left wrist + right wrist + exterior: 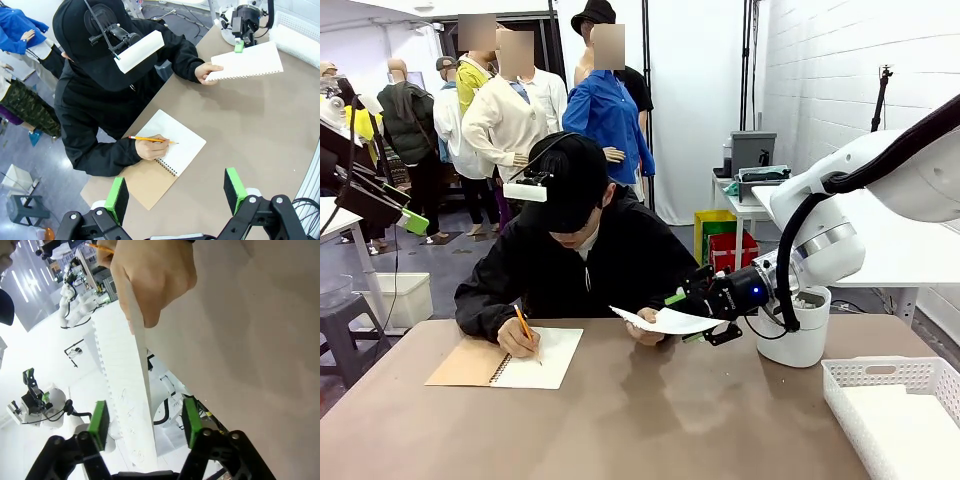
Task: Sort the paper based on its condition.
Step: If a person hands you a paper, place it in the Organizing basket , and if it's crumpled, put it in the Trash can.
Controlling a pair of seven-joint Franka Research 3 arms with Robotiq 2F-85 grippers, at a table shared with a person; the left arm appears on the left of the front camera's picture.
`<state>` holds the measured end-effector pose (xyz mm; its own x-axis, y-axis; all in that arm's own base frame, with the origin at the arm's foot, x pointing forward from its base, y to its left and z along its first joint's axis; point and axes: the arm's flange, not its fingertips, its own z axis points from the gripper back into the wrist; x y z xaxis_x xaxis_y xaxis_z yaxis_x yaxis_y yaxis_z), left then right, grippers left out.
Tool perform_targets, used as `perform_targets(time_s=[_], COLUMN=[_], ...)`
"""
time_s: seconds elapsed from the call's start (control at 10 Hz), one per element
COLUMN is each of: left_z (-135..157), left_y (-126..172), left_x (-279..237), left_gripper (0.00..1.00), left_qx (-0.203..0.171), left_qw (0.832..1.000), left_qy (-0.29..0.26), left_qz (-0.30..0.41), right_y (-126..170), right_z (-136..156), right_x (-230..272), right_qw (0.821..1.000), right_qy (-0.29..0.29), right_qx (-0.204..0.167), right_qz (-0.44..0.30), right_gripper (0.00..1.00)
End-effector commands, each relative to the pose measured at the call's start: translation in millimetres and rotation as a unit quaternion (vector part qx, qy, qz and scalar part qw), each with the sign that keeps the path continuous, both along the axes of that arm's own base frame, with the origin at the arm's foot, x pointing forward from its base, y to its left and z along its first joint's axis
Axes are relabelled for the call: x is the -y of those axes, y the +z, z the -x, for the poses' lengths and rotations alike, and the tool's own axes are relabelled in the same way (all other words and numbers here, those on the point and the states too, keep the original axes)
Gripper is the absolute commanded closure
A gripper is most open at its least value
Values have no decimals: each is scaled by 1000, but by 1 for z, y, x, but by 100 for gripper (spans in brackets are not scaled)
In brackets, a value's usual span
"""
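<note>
Sorting is already under way: open right fingers [98,421] are straddling the offered smooth white paper sheet [670,321]; left fingers [117,198] gaping

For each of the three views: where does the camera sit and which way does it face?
Front: fixed on the robot's side, facing across the table at the writing person; right arm enters from the right.
Left wrist: high above the table, looking down past the open left gripper at the notebook.
Right wrist: along the right gripper at the sheet in the person's hand.
Shared: all three show that sheet.
</note>
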<state>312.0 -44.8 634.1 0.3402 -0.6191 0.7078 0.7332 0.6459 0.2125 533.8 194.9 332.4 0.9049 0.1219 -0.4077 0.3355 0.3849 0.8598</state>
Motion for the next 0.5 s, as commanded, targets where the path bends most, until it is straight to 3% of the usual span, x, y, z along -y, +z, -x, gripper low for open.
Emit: perform_targets(time_s=[0.0,0.1,0.4], left_z=[0,0,0], left_y=[0,0,0], left_x=[0,0,0], left_gripper=[0,0,0], left_qx=[1,1,1], left_qw=[1000,1000,1000], left_qy=[6,6,6], left_qz=[-1,-1,-1], right_y=[-1,1,2], right_z=[-9,-8,-9], right_x=[-2,-1,-2], right_qw=[1000,1000,999], right_qy=[3,2,3], right_qx=[-1,-2,-7], right_qz=[-27,-28,-33], right_gripper=[77,97,100])
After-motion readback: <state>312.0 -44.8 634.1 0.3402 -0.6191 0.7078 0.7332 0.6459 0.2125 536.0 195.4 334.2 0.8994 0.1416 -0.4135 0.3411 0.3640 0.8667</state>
